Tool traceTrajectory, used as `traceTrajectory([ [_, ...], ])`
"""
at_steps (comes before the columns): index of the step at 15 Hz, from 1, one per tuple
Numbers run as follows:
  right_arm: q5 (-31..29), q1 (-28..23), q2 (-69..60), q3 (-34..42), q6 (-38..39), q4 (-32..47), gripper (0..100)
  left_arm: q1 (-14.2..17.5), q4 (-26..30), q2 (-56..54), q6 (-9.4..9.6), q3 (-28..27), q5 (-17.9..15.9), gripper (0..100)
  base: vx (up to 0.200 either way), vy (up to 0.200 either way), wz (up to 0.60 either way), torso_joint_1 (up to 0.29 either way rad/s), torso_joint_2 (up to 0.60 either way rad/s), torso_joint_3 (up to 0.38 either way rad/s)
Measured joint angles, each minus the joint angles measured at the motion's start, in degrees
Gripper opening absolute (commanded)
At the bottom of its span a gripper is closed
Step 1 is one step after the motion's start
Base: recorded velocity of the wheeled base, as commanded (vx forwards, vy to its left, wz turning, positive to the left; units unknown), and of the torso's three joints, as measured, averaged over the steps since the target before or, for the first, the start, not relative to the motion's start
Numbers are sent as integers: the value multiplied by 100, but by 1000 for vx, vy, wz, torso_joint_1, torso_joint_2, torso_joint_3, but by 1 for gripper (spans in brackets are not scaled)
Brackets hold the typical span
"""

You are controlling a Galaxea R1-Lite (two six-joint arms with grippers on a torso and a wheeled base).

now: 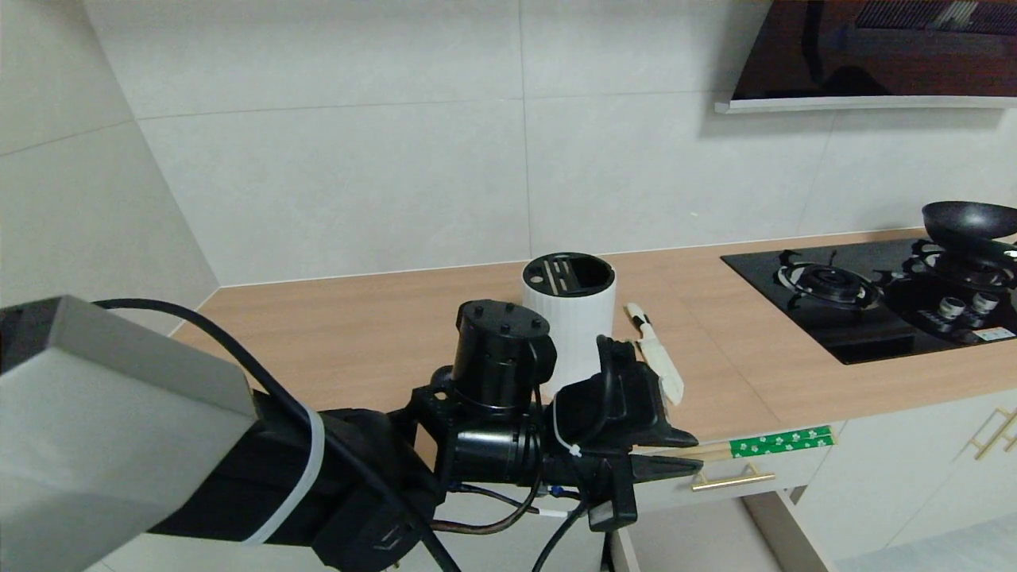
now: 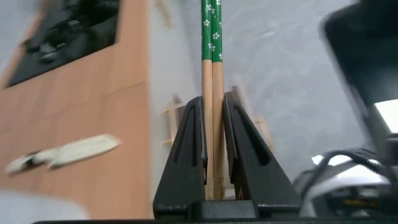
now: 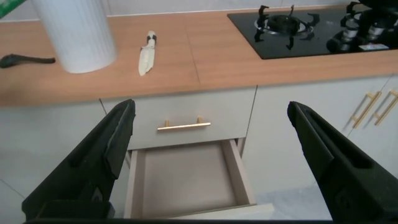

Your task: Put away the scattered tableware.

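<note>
L gripper (image 1: 690, 450) is clamped on the chopsticks (image 1: 775, 442), which lie flat & point right, off the counter (image 1: 357, 334) edge. The white holder (image 1: 569, 318) stands just behind it, hole up. R gripper (image 3: 210, 109) is open, held up facing the drawer (image 3: 186, 180).

Left end effector (image 1: 693, 451) grips chopsticks (image 1: 767, 445) (green-patterned tips); white holder (image 1: 569, 318) behind.

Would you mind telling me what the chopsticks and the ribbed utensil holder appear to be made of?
The chopsticks look like bare wood or bamboo: pale tan, matte shafts, with green flower-patterned ends. The utensil holder looks like white plastic or ceramic, ribbed and matte, with a black slotted top.
</note>
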Motion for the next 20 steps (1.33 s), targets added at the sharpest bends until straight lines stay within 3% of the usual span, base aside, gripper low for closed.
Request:
traceTrajectory([
  [3,-2,5,0,0,2,0,100,0,-39,127,16,-18,16,0,200,0,0,12,1,1],
  [12,0,0,0,0,0,0,100,-161,-189,216,17,265,260,0,0,0,0,-28,67,39],
  [16,0,5,0,0,7,2,100,-499,-446,319,-180,273,372,0,0,0,0,-196,460,260],
  [20,0,0,0,0,10,0,100,-813,-685,308,-492,477,591,0,0,0,0,-228,555,327],
])
